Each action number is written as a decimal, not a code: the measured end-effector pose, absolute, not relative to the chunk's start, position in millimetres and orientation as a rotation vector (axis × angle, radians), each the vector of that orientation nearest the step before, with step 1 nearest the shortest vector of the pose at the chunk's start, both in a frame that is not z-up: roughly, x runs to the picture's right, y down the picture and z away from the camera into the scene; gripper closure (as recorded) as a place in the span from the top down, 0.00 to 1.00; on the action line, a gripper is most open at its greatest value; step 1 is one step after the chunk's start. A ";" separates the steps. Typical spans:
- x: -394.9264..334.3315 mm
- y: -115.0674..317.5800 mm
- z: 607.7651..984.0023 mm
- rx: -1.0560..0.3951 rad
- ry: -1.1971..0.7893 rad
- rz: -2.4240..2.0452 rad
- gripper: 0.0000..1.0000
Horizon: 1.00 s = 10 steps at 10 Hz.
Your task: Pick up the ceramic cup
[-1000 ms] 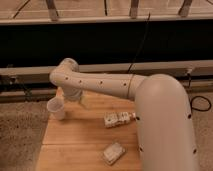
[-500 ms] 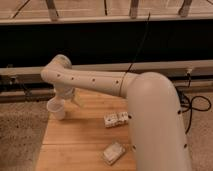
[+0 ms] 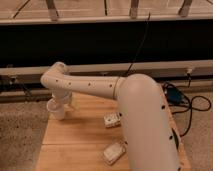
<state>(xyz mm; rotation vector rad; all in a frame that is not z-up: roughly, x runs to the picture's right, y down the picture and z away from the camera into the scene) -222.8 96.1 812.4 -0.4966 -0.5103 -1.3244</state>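
The ceramic cup (image 3: pixel 56 108) is a small white handleless cup standing upright near the far left corner of the wooden table (image 3: pixel 80 142). My white arm reaches across from the right, bends at its elbow and comes down right at the cup. The gripper (image 3: pixel 64 100) is at the cup's rim, on its right side, largely hidden behind the wrist and the cup.
A small white packet (image 3: pixel 112 119) lies mid-table and another white packet (image 3: pixel 114 152) lies near the front. A speckled floor lies left of the table. A dark wall with a white rail (image 3: pixel 150 67) runs behind. Black cables (image 3: pixel 192 107) lie at the right.
The arm's elbow has swung left and the wrist has come down closer onto the cup. The cup and the packets have stayed in place.
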 end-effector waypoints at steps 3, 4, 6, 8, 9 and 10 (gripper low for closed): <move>-220.4 108.0 827.8 -0.502 -0.529 -1.310 0.80; -219.1 110.4 831.9 -0.502 -0.530 -1.308 0.80; -219.6 113.2 840.7 -0.500 -0.530 -1.309 0.70; -221.3 114.2 845.5 -0.497 -0.534 -1.312 0.49; -223.4 114.9 846.4 -0.492 -0.542 -1.317 0.39; -227.1 114.9 845.3 -0.481 -0.556 -1.321 0.29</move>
